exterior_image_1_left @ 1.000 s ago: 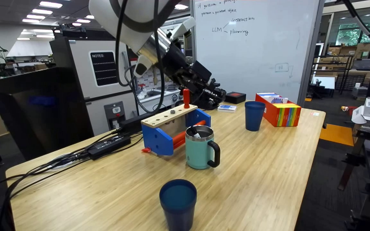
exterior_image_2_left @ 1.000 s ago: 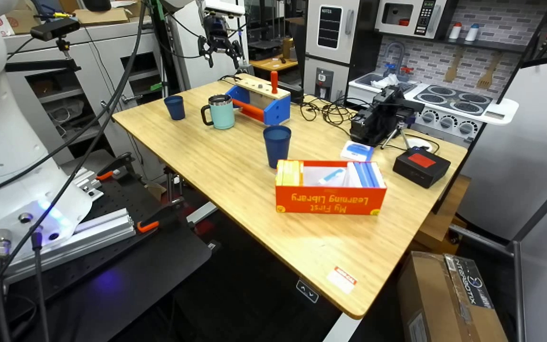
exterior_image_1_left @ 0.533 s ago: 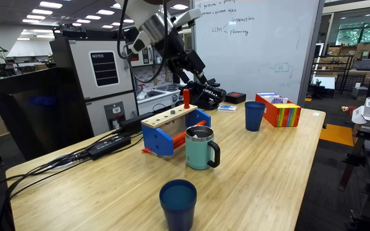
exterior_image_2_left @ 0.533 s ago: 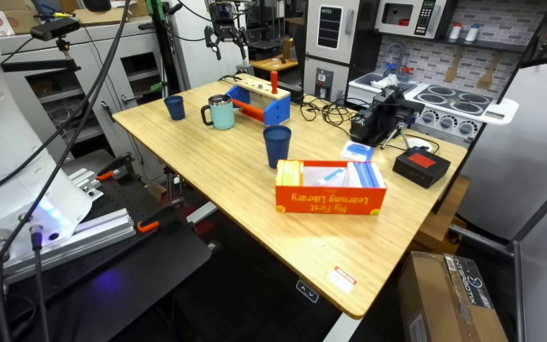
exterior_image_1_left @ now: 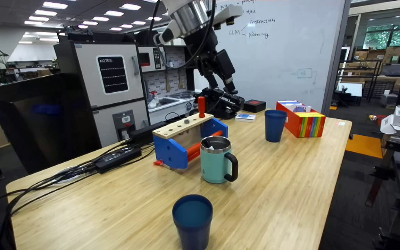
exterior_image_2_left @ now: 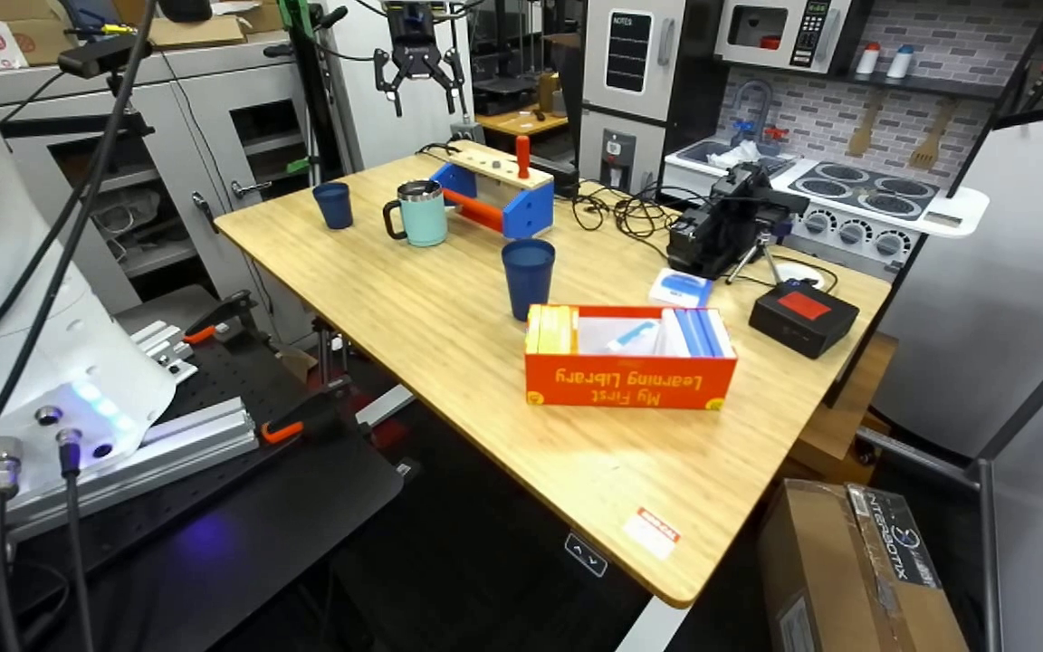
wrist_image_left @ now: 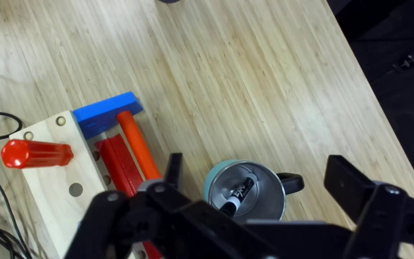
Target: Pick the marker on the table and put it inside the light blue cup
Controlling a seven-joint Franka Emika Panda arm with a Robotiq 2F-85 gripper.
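In the wrist view, the light blue mug (wrist_image_left: pixel 268 196) stands upright on the table (wrist_image_left: pixel 235 82), and the marker (wrist_image_left: pixel 241 192) is inside it. The marker is black with a white band and the letters EXPO; it lies aslant in the steel interior, its lower end partly hidden. The fingers (wrist_image_left: pixel 347 187) are spread wide, one to each side of the mug in this view, and hold nothing. Opposite the mug's black handle (wrist_image_left: pixel 290 182), a toolbox (wrist_image_left: pixel 61 176) stands just beside it, and a red screwdriver (wrist_image_left: pixel 36 154) sticks up from the wooden top.

In an exterior view, a dark blue cup (exterior_image_1_left: pixel 193 220) stands upright in the foreground, apart from the mug. The marker's dark end shows within the mug's rim. A black power brick (exterior_image_1_left: pixel 118 159) lies near the toolbox, with cables running from it along the table.

In an exterior view, a red box (exterior_image_2_left: pixel 630 389) holds yellow books (exterior_image_2_left: pixel 551 328) at one end and blue-and-white books (exterior_image_2_left: pixel 701 333) at the other. A second dark blue cup (exterior_image_2_left: pixel 529 276) stands just beside it; whether they touch cannot be told. A blue-and-white packet (exterior_image_2_left: pixel 682 288) and a black box (exterior_image_2_left: pixel 784 330) with a red patch lie near these.

In both exterior views the fingers hang above the table, pointing down and well apart.
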